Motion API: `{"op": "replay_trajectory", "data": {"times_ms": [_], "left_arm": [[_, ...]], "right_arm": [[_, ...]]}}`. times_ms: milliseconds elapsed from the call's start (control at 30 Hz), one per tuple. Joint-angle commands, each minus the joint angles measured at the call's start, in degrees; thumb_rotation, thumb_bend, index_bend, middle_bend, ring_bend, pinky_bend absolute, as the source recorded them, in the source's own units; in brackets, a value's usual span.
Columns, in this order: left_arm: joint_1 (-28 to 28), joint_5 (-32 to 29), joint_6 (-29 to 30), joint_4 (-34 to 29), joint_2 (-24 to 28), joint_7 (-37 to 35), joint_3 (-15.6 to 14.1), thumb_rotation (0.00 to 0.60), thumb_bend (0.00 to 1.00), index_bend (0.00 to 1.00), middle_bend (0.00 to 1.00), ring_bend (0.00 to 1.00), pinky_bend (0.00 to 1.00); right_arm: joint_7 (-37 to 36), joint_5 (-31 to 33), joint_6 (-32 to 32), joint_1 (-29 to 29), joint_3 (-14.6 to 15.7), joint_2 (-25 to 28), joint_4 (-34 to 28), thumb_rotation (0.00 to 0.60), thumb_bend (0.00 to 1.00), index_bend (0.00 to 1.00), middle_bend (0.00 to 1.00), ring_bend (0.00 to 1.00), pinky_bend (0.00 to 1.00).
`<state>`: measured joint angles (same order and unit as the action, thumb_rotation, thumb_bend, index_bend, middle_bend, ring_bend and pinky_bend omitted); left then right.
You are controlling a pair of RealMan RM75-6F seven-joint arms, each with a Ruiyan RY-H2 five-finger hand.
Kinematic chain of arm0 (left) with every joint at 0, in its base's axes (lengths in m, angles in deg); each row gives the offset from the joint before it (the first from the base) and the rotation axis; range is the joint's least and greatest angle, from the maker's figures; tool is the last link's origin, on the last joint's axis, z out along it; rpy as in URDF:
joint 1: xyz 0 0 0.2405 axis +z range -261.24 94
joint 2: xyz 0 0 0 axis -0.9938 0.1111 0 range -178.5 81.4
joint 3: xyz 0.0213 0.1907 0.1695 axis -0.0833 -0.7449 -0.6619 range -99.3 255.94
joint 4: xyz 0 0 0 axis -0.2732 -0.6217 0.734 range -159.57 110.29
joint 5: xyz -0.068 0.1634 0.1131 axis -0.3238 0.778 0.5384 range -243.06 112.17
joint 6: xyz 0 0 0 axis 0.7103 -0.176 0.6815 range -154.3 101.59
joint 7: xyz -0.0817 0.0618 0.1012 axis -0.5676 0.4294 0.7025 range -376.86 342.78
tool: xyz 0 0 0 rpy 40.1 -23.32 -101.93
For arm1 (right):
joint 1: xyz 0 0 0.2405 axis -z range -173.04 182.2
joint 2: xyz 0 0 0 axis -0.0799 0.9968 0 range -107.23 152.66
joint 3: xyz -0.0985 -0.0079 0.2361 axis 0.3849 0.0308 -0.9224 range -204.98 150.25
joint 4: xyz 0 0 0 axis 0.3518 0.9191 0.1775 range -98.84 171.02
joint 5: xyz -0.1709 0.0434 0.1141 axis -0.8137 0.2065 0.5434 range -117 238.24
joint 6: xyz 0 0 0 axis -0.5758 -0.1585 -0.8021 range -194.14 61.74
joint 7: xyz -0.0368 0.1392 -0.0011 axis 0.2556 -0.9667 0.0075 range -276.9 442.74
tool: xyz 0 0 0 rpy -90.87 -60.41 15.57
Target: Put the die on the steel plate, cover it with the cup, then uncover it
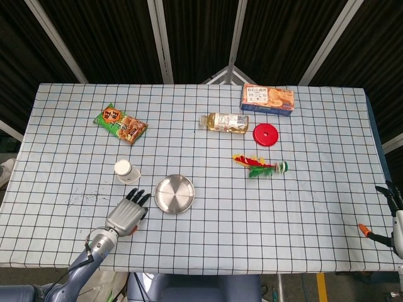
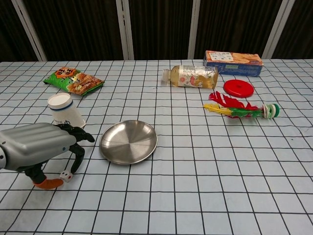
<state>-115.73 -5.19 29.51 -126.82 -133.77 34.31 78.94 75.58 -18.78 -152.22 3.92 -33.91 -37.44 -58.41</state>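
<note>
Near the front left corner of the tabletop, the left hand hovers low, dark fingers curled down around the white die, thumb tip beside it; an actual grip cannot be told. The steel plate lies just to its right, the paper cup upright behind. The right hand sits off the right edge, its state unclear. No label text is readable.
</note>
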Motion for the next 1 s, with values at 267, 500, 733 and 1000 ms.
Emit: {"op": "replay_trajectory", "data": {"times_ms": [267,500,733,1000], "left_arm": [[-0.6,-0.7,1.4,0.2,0.0,0.4,-0.8,0.6,0.45,0.5,0.08,0.0,0.0],[-0.9,-1.3,1.9,0.2,-0.1,1.1,-1.5,0.6,0.46,0.5,0.08,0.0,0.0],[-1.3,-1.6,2.0,0.1,-0.1,0.4,-1.9,0.6,0.5,0.52,0.11,0.0,0.0],[-1.6,-0.1,3.5,-1.3,1.1,-1.3,-2.0,0.6,0.53,0.56,0.13,0.0,0.0]], "right_arm": [[0.0,0.4,0.4,-0.1,-0.1,-0.2,0.0,0.6,0.1,0.21,0.12,0.14,0.06],[0.2,0.7,0.7,-0.1,-0.2,-0.3,-0.1,0.6,0.1,0.21,0.12,0.14,0.06],[0.3,1.1,0.9,-0.2,-0.3,-0.4,-0.2,0.6,0.1,0.21,0.12,0.14,0.06],[0.3,1.1,1.0,-0.2,-0.4,-0.5,-0.1,0.6,0.1,0.21,0.12,0.14,0.06]]}}
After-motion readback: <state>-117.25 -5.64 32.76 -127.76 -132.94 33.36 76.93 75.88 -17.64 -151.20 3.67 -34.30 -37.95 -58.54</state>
